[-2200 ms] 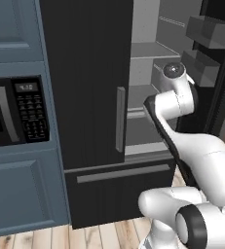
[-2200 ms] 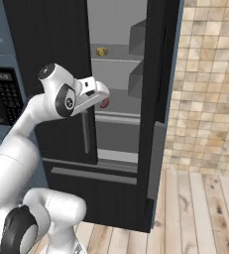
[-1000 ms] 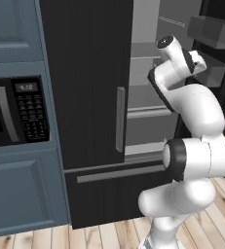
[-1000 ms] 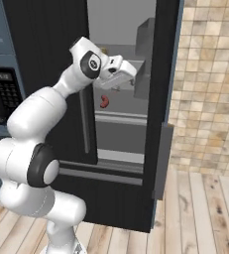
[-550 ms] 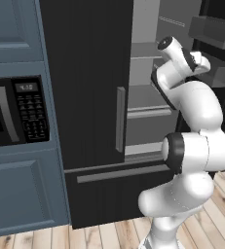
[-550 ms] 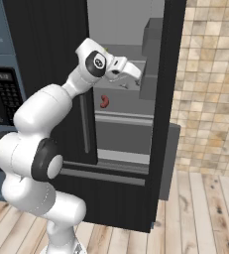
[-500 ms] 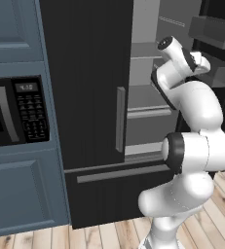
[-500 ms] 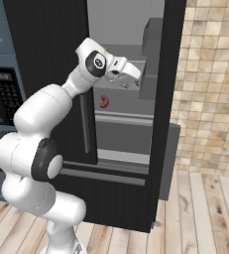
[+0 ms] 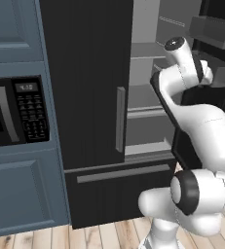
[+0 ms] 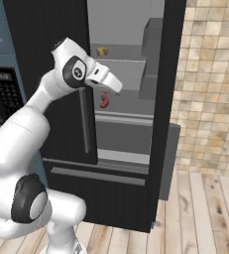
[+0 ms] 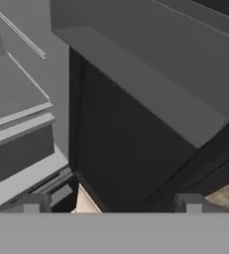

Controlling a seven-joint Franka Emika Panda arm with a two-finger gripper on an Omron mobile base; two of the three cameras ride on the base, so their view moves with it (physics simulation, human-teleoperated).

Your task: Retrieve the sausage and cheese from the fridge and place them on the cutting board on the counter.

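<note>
Arm swung right | fingers (image 11: pixel 114 203) spread, empty | sausage (image 10: pixel 104 100) shelved | microwave (image 9: pixel 16 112) writing unreadable

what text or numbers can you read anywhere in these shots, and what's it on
Microwave display: pale digits, too blurred to read.
Microwave keypad: rows of small light marks, too small to read.
Fridge, its inner shelves and door bins: no lettering.
Robot arm: no lettering.

The arm (image 10: pixel 22 129) is showing smooth, glossy white rounded shells, dark grey discs capping its joints, and black bands between segments.
</note>
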